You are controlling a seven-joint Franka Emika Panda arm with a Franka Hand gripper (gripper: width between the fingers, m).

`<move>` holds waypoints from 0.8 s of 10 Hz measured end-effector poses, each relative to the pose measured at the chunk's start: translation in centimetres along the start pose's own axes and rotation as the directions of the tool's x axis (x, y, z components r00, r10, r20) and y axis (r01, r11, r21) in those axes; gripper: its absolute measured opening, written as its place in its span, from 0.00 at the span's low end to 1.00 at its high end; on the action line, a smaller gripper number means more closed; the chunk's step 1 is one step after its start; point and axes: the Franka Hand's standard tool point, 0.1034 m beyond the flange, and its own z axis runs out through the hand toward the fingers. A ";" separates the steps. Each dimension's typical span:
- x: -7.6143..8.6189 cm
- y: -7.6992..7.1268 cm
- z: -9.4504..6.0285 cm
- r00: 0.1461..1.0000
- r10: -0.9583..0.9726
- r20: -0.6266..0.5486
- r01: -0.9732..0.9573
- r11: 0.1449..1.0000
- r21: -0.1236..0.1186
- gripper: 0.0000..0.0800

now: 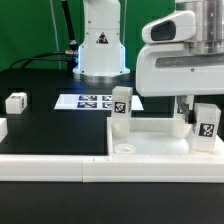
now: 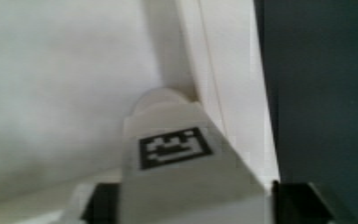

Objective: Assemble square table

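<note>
**Gripper astride a leg at the slab's corner**

Exterior view: the square slab [image 1: 150, 150] lies rim-up on the black desk [image 1: 50, 125], just behind the border wall [image 1: 50, 166]. One leg block [image 1: 120, 110] stands upright at the slab's corner toward the exterior view's left. A second leg [image 1: 207, 125] stands upright at the slab's edge on the exterior view's right, and the gripper [image 1: 197, 112] hangs down around it. A spare leg [image 1: 15, 102] sits well apart on the desk at the exterior view's left, and the marker board [image 1: 90, 100] lies behind.

Wrist view: the gripper [image 2: 199, 205] has a dark finger on either side of the tagged leg [image 2: 172, 147], with the slab [image 2: 69, 60] and its raised rim beneath and bare desk [image 2: 327, 80] beyond. I cannot tell whether the fingers are pressing the leg's sides or only flanking it.

Handling, as a judgement: the leg looks like light, rigid, smooth plastic, so it will not crush but could slip or twist. Its flat opposite sides, up near the top and above the tag, seem the best place to grip. The slab looks stiff and too broad to pinch except at the rim.
</note>
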 end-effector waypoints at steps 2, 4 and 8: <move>0.0 0.2 0.1 0.992 0.123 0.000 -0.123 0.992 -0.002 0.37; -0.3 0.1 -0.1 0.919 0.393 -0.013 -0.393 0.920 0.002 0.37; -0.4 -0.4 0.3 0.534 0.845 0.035 -0.845 0.533 0.035 0.37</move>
